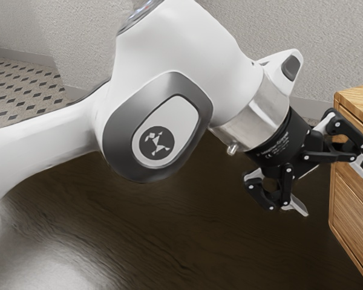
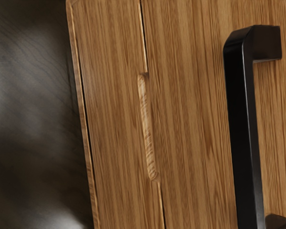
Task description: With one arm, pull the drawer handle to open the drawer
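Observation:
A light wooden cabinet (image 1: 353, 205) stands at the exterior view's right edge, its drawer fronts facing my hand. My black gripper (image 1: 328, 184) hovers just in front of it, open, with the fingers spread wide and nothing between them. The upper fingertip (image 1: 358, 162) is close to the cabinet front; whether it touches is unclear. In the wrist view the drawer front (image 2: 195, 95) is very near. A long black bar handle (image 2: 242, 129) runs along it, mounted at both ends. Beside the handle, a narrow seam with a scooped finger groove (image 2: 148, 129) divides two wooden panels.
The cabinet rests on a dark wood-grain surface (image 1: 169, 241) that spreads beneath the arm. My bulky white arm (image 1: 169, 90) covers the middle of the exterior view. A grey textured wall (image 1: 327, 36) rises behind, with patterned tile floor (image 1: 24, 84) at the upper left.

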